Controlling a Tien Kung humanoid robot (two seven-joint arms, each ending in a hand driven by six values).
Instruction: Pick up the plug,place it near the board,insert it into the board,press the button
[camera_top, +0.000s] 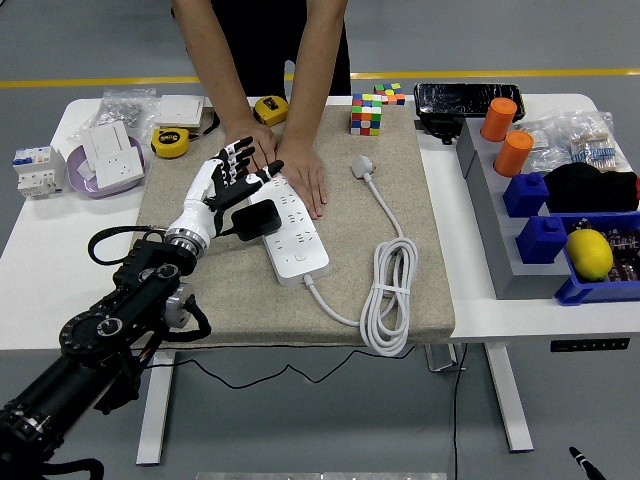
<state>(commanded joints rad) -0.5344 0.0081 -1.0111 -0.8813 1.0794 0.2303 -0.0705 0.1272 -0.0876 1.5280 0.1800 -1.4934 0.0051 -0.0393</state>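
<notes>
On the near-left part of the white power strip (290, 232) sits the black plug (256, 220) (a blocky adapter), apparently seated in a socket, though how deep it sits cannot be told from this view. That puts pick-up, placing and probably insertion behind; the button press looks like what is left, and I can make out the button itself on the strip's near end. Just beside the plug, on its left, the robot's left hand (225, 184) hovers with fingers spread apart and holding nothing. At the strip's far end a person's two hands (285, 165) lie flat, pinning it to the beige mat (400, 160). The strip's cord (385, 290) loops off to the right, ending in its own grey plug (363, 165). Only a fingertip of the right hand shows, at the bottom right edge.
</notes>
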